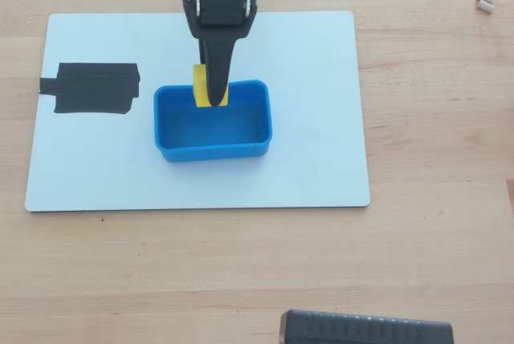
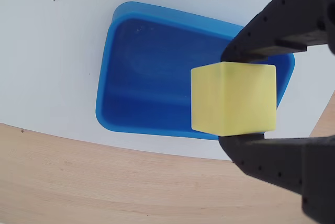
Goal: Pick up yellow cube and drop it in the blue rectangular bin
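One yellow cube, plain and matte with softly rounded edges, is sitting clamped between the black jaws of the gripper, which are pressing on its top and bottom faces in the wrist view. It is hanging above one blue rectangular bin, over the bin's edge nearest the arm. The bin is lying on one white board, itself resting on the wooden worktop.

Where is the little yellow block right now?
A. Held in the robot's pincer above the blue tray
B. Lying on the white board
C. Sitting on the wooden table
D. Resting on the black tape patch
A: in the wrist view the yellow cube sits clamped in the pincer, over the blue bin.
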`<action>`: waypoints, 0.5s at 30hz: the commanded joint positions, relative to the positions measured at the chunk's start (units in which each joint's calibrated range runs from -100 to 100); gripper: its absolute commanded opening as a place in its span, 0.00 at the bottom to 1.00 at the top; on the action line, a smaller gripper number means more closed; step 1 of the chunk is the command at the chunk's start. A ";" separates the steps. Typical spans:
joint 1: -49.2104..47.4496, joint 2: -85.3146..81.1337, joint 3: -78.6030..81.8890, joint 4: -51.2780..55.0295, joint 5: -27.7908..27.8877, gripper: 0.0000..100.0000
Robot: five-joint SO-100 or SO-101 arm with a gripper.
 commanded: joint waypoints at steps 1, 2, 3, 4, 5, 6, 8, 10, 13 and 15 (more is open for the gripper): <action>-0.23 -1.07 -0.03 -0.65 -0.34 0.26; -0.06 -1.44 0.15 -0.57 -0.34 0.28; 0.11 -1.81 0.24 -0.48 -0.34 0.29; 0.37 -2.27 0.24 -0.15 -0.34 0.30; 0.54 -2.83 0.34 0.09 -0.34 0.30; 0.62 -3.67 0.43 0.84 -0.34 0.30; 0.28 -6.55 0.88 3.15 -0.34 0.29; -0.49 -12.03 3.24 4.88 -0.34 0.28; -1.43 -17.60 4.52 9.26 -0.78 0.22; -1.43 -20.11 5.15 10.99 -1.27 0.18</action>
